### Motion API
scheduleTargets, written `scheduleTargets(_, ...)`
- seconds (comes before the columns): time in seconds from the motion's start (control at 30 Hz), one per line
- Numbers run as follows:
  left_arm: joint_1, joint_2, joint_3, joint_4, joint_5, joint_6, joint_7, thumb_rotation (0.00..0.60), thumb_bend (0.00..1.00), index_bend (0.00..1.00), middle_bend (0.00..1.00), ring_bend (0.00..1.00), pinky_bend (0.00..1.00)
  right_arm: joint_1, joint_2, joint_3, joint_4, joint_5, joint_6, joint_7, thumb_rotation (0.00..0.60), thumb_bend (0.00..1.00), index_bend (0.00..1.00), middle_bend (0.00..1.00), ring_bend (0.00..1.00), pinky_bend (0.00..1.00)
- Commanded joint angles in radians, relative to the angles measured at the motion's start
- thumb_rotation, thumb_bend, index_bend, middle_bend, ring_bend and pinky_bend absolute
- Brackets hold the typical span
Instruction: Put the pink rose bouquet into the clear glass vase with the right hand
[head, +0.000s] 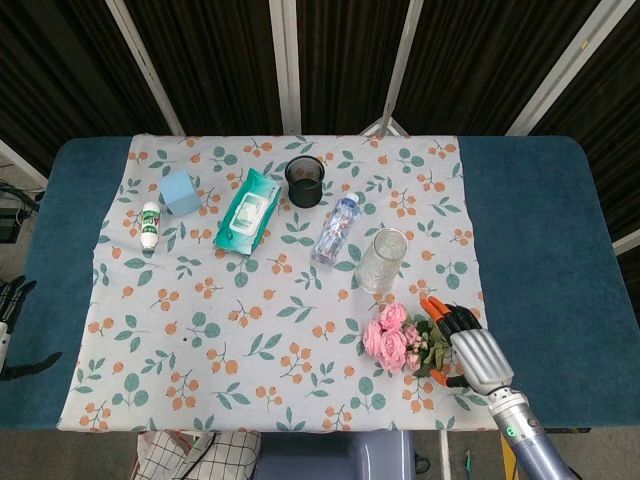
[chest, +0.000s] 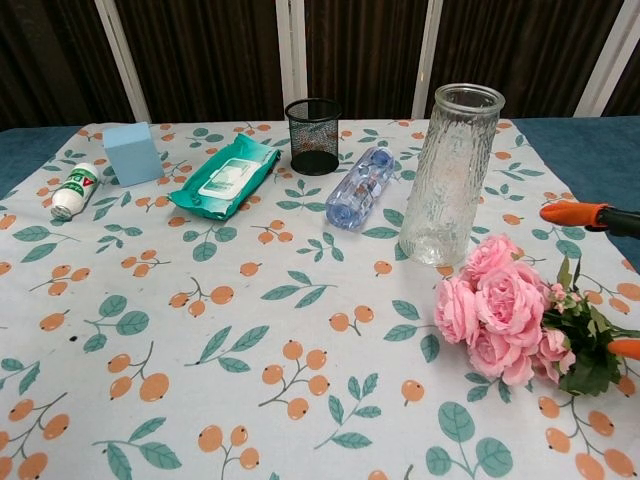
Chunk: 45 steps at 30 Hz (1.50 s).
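The pink rose bouquet (head: 398, 337) (chest: 505, 310) lies on the floral cloth, blooms to the left and stems to the right. The clear glass vase (head: 381, 260) (chest: 451, 172) stands upright just behind it. My right hand (head: 462, 343) hovers over the bouquet's stems and leaves, fingers spread and orange-tipped; a fingertip (chest: 566, 211) enters the chest view from the right edge. It holds nothing. Only a bit of my left hand (head: 12, 330) shows at the far left edge over the blue table, holding nothing.
A plastic water bottle (head: 336, 228) lies left of the vase. Behind it stands a black mesh cup (head: 306, 181). A green wipes pack (head: 248, 210), a blue box (head: 180, 192) and a small white bottle (head: 150, 225) sit at the back left.
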Motion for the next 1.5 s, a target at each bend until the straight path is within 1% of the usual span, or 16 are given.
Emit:
scheduleTargets(0.03,-0.001,0.002,0.000,0.002,0.000,-0.003,-0.006,0.600,0.00,0.00,0.00,0.00,0.00,0.020,-0.046,0.011,0.028,0.023,-0.020,-0.029,0.600,0.25,0.07,0.13,0.13,0.12)
scheduleTargets(0.2,-0.003,0.005,0.002,0.005,0.003,-0.007,-0.016,0.600,0.00,0.00,0.00,0.00,0.00,0.037,-0.094,0.011,0.054,0.067,-0.055,-0.063,0.600,0.25,0.08,0.15,0.15,0.13)
scheduleTargets(0.27,-0.004,0.005,0.003,0.006,0.005,-0.010,-0.020,0.600,0.00,0.00,0.00,0.00,0.00,0.042,-0.111,0.008,0.064,0.082,-0.065,-0.075,0.600,0.25,0.09,0.17,0.18,0.14)
scheduleTargets(0.33,-0.005,0.006,0.004,0.006,0.006,-0.012,-0.022,0.600,0.00,0.00,0.00,0.00,0.00,0.045,-0.125,0.008,0.071,0.091,-0.069,-0.084,0.600,0.25,0.14,0.22,0.23,0.18)
scheduleTargets(0.4,-0.005,0.006,0.004,0.006,0.008,-0.013,-0.023,0.600,0.00,0.00,0.00,0.00,0.00,0.048,-0.145,0.012,0.079,0.096,-0.065,-0.086,0.600,0.25,0.22,0.29,0.31,0.23)
scheduleTargets(0.53,-0.006,0.007,0.005,0.007,0.010,-0.013,-0.026,0.600,0.00,0.00,0.00,0.00,0.00,0.052,-0.174,0.015,0.103,0.098,-0.058,-0.080,0.600,0.25,0.32,0.39,0.41,0.31)
scheduleTargets(0.6,-0.006,0.007,0.005,0.007,0.008,-0.014,-0.028,0.600,0.00,0.00,0.00,0.00,0.00,0.054,-0.181,0.015,0.112,0.102,-0.060,-0.079,0.600,0.28,0.37,0.43,0.45,0.34)
scheduleTargets(0.67,-0.006,0.008,0.005,0.007,0.008,-0.015,-0.028,0.600,0.00,0.00,0.00,0.00,0.00,0.056,-0.185,0.015,0.118,0.103,-0.059,-0.077,0.600,0.33,0.44,0.48,0.50,0.36)
scheduleTargets(0.77,-0.006,0.008,0.005,0.006,0.008,-0.015,-0.028,0.600,0.00,0.00,0.00,0.00,0.00,0.055,-0.184,0.015,0.119,0.097,-0.047,-0.072,0.600,0.37,0.49,0.51,0.53,0.39)
scheduleTargets(0.87,-0.006,0.008,0.006,0.006,0.008,-0.014,-0.027,0.600,0.00,0.00,0.00,0.00,0.00,0.051,-0.172,0.015,0.105,0.090,-0.034,-0.056,0.600,0.37,0.49,0.51,0.53,0.39)
scheduleTargets(1.0,-0.005,0.008,0.005,0.004,0.007,-0.013,-0.027,0.600,0.00,0.00,0.00,0.00,0.00,0.043,-0.136,0.025,0.057,0.076,-0.002,-0.018,0.600,0.37,0.49,0.51,0.53,0.39)
scheduleTargets(1.17,-0.004,0.007,0.005,0.003,0.006,-0.010,-0.026,0.600,0.00,0.00,0.00,0.00,0.00,0.025,-0.072,0.062,-0.034,0.071,0.057,0.068,0.600,0.37,0.49,0.51,0.53,0.39)
scheduleTargets(1.27,-0.004,0.007,0.005,0.003,0.006,-0.009,-0.019,0.600,0.00,0.00,0.00,0.00,0.00,0.010,-0.024,0.098,-0.093,0.083,0.105,0.110,0.600,0.37,0.49,0.51,0.53,0.39)
scheduleTargets(1.37,-0.002,0.004,0.004,0.004,0.008,-0.002,-0.012,0.600,0.00,0.00,0.00,0.00,0.00,-0.007,0.027,0.146,-0.168,0.118,0.148,0.179,0.600,0.37,0.49,0.51,0.53,0.39)
scheduleTargets(1.5,-0.002,0.002,0.002,0.001,-0.001,-0.006,-0.006,0.600,0.00,0.00,0.00,0.00,0.00,-0.022,0.085,0.222,-0.221,0.148,0.205,0.278,0.600,0.37,0.49,0.51,0.53,0.39)
